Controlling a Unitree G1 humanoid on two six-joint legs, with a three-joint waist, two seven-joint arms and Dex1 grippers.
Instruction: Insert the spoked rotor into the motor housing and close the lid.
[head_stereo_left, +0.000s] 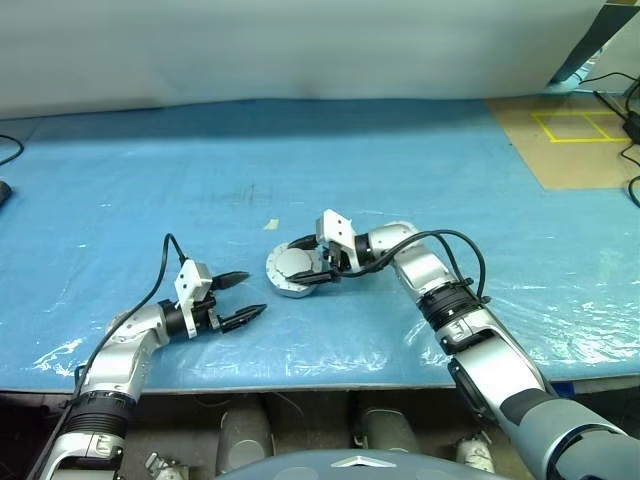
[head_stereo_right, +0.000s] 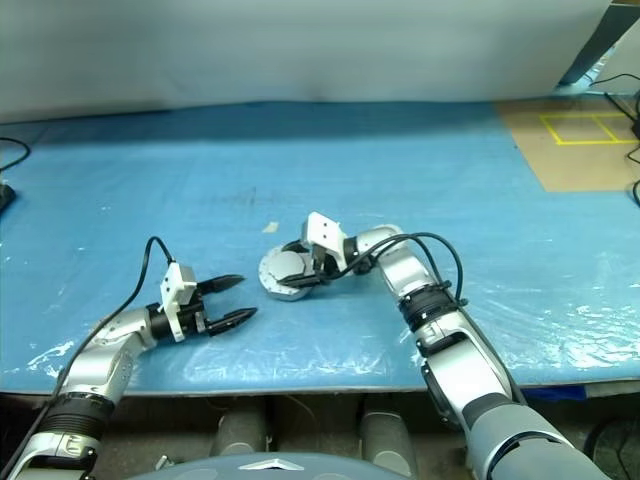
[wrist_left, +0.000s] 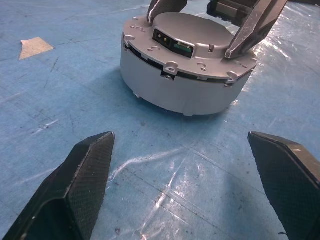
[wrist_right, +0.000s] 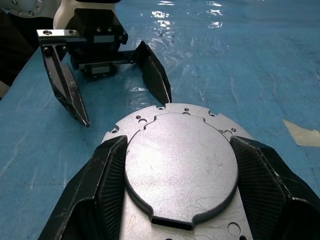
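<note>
The motor housing (head_stereo_left: 288, 286) is a round silver-grey drum standing on the blue table. Its lid (wrist_right: 180, 170) lies flat and closed on top, plain grey side up, with a raised round plate in the middle. My right gripper (head_stereo_left: 305, 262) reaches over it from the right, and its two black fingers (wrist_right: 102, 185) press against opposite edges of that raised plate. My left gripper (head_stereo_left: 255, 291) hovers open a short way left of the housing, pointing at its side wall (wrist_left: 175, 90), nothing between its fingers. The spoked rotor is hidden.
A small scrap of tape (head_stereo_left: 271, 224) lies on the blue sheet just behind the housing. A brown board with yellow tape marks (head_stereo_left: 570, 140) and cables sit at the far right. The table's front edge (head_stereo_left: 300, 385) runs close below both arms.
</note>
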